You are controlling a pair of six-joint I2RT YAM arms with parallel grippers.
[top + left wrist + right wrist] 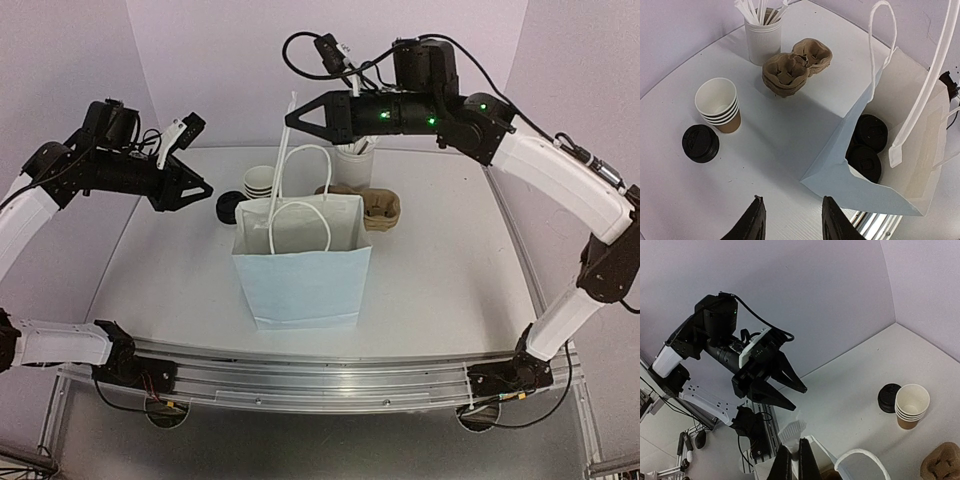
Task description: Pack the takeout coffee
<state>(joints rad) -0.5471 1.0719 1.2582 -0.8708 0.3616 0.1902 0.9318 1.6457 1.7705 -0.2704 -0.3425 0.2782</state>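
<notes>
1. My right pincer (292, 116) is clenched on a long white wrapped straw, its lower end in the pale blue paper bag; I'd let it down inside
2. My left pincer (792, 222) hangs released, empty
3. Two lidded coffee cups (871, 131) sit inside the bag; I'd clear its rim gently

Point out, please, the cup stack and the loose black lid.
cup stack (716, 97): left wrist view, top cup's inside.
loose black lid (700, 143): left wrist view, lid's top.

Bright even overhead light, soft faint shadows, sharp focus, wide-angle bowing at edges
</notes>
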